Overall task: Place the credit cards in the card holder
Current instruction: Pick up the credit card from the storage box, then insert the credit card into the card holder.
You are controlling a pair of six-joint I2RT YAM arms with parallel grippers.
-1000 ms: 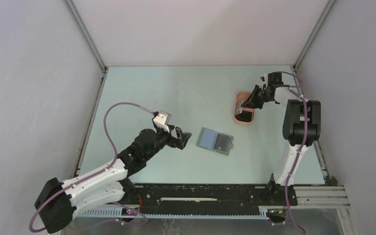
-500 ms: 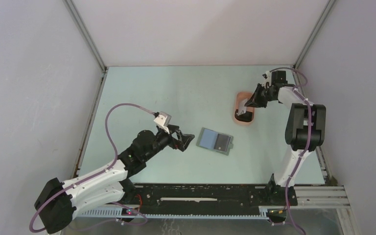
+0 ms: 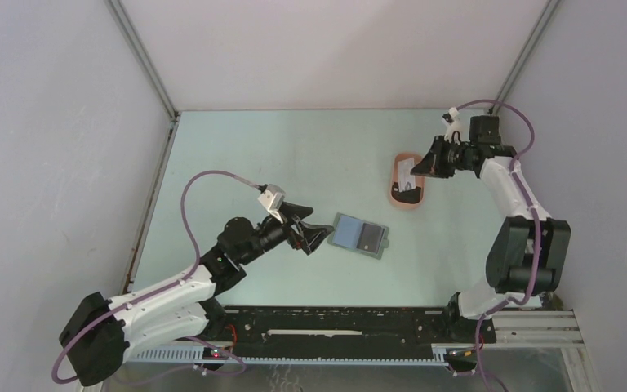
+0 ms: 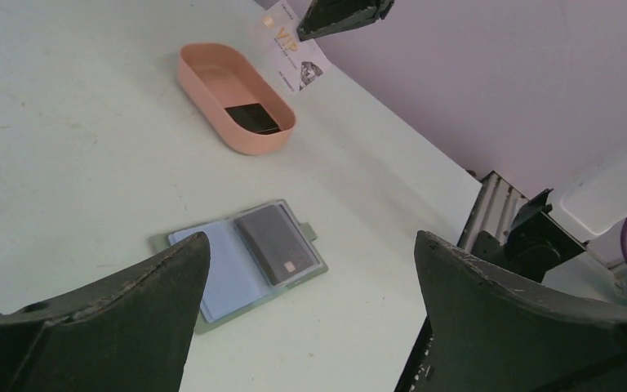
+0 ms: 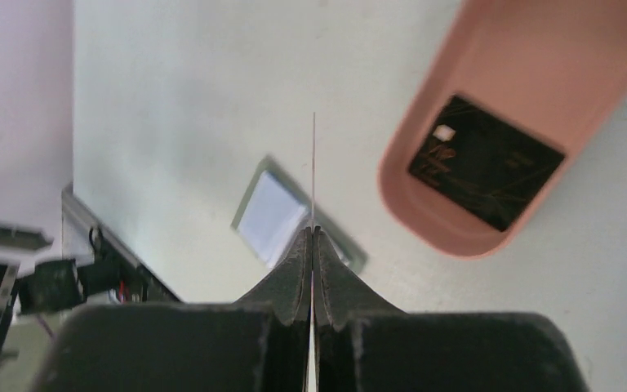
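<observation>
The card holder (image 3: 359,235) lies open mid-table, a bluish leaf on its left and a dark card with a chip (image 4: 276,243) in its right pocket. My left gripper (image 3: 314,233) hovers open just left of it; in the left wrist view the card holder (image 4: 241,261) shows between the spread fingers of that gripper (image 4: 312,238). My right gripper (image 3: 429,166) is shut on a pale credit card printed "VIP" (image 4: 294,57), held above the pink tray; the right wrist view has this card edge-on (image 5: 313,163). A black credit card (image 5: 486,163) lies in the tray.
The salmon-pink oval tray (image 3: 393,192) sits at the back right, its rim (image 5: 408,196) below and left of my right gripper (image 5: 312,229). A black rail (image 3: 335,322) runs along the near table edge. Grey walls enclose three sides.
My right gripper has lifted the pale card out of the tray. The left gripper has crept closer to the card holder.
</observation>
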